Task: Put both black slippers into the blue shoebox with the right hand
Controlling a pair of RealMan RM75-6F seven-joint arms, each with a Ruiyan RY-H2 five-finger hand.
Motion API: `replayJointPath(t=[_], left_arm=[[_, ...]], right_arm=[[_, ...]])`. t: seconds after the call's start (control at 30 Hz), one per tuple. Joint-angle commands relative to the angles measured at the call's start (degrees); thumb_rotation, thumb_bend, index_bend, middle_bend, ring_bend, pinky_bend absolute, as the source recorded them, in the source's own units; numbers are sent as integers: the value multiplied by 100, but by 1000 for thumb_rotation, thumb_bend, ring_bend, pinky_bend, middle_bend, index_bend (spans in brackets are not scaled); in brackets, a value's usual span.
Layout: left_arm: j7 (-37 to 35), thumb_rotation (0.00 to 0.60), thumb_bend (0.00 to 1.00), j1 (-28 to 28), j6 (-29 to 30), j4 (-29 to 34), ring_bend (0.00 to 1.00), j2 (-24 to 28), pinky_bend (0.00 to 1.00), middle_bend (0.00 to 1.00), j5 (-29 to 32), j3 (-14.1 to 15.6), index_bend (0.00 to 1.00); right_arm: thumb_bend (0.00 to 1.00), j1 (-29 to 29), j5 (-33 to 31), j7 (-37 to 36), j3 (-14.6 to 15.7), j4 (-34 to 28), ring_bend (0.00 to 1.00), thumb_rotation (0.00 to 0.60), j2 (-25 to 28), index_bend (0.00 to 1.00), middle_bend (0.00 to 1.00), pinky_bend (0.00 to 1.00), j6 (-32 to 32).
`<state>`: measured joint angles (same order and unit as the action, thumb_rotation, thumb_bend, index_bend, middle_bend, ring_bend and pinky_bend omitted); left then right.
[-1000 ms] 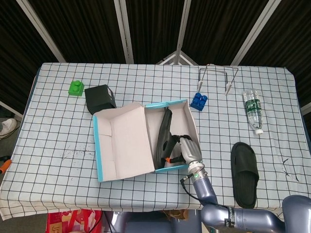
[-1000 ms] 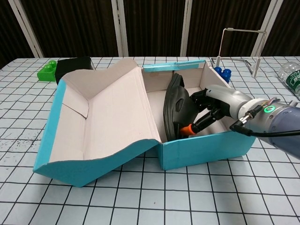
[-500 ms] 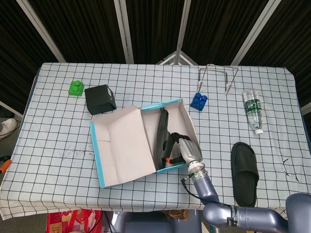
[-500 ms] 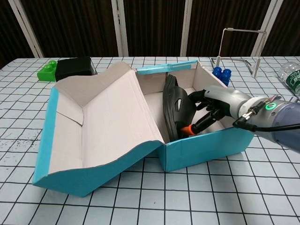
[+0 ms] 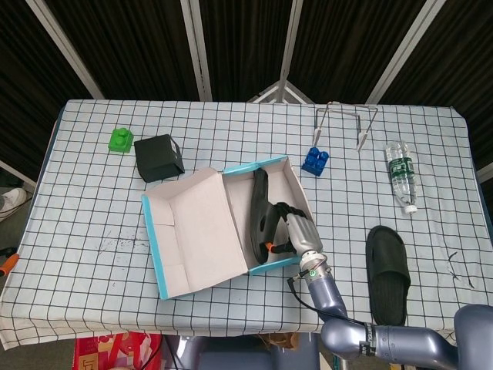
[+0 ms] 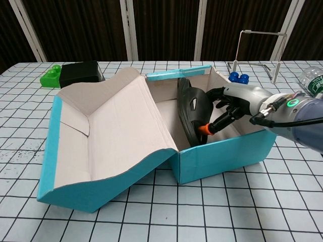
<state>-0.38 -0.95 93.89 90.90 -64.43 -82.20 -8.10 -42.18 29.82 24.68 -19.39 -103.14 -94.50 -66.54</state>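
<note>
Now the blue shoebox (image 5: pixel 231 223) sits at a slightly different angle on the checked tabletop (image 5: pixel 77 208) than it did a second ago, and its near right corner has turned slightly. Inside it, one black slipper (image 6: pixel 192 113) stands on its edge, leaning more to the left than before. The right hand (image 6: pixel 229 103) reaches over the box's right wall, its fingers (image 6: pixel 220 95) curled around the slipper's edge, gripping it; it has risen a little since the earlier frame. The box's lid (image 6: pixel 106 131) lies open to the left.

From left to right around the box: a green block (image 5: pixel 120 139) at the far left, a black cube (image 5: pixel 158 156) just beside it, near the lid's far corner. A blue block (image 5: pixel 316 159) sits just beyond the box's far right corner, a wire stand (image 5: pixel 344 122) behind that. The second black slipper (image 5: pixel 387 275) lies flat, sole down, well apart to the right of the box. A plastic bottle (image 5: pixel 401 174) lies on its side further back on the right.
</note>
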Motion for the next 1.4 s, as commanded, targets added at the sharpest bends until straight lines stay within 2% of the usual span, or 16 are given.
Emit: replayJointPath(t=[0.03,0.2,0.43,0.73,1.0,1.07,1.17,1.3,1.4], left_arm=[[-4,600,37,2,3,1,0,1,43,47,1,-1,219],[-13,600,37,1,-7,-2,0,4,43,47,15,-5,219],[-14,600,37,2,-9,5,0,9,43,47,19,-4,219],[-3,600,37,-3,-26,-1,0,9,43,47,41,-10,219],[25,600,37,-2,-32,11,0,8,43,47,58,-12,219],[21,600,37,2,-25,15,0,11,43,47,54,-10,219],[3,600,37,10,-20,18,0,21,43,47,70,-17,219],[-60,600,37,27,-3,14,0,41,43,47,116,-46,219],[-103,600,37,47,30,21,0,60,43,47,134,-63,219]], right_arm=[[363,-71,-118,136,-3,-71,72,600,82,150,85,56,29],[330,-191,-333,400,36,-236,41,600,268,89,53,43,94],[330,-321,-575,571,84,-482,31,600,454,52,36,43,184],[330,-449,-695,671,69,-667,29,600,650,48,34,43,117],[329,-424,-760,599,-104,-1206,52,600,1155,57,36,49,-69],[329,-341,-646,492,-138,-1429,124,600,1328,124,71,109,-133],[330,-102,-137,430,-25,-1856,269,600,1601,269,182,338,-570],[400,463,963,489,513,-2512,411,600,1848,377,265,564,-1629],[436,848,1650,615,1026,-2847,488,600,2071,452,323,670,-2094]])
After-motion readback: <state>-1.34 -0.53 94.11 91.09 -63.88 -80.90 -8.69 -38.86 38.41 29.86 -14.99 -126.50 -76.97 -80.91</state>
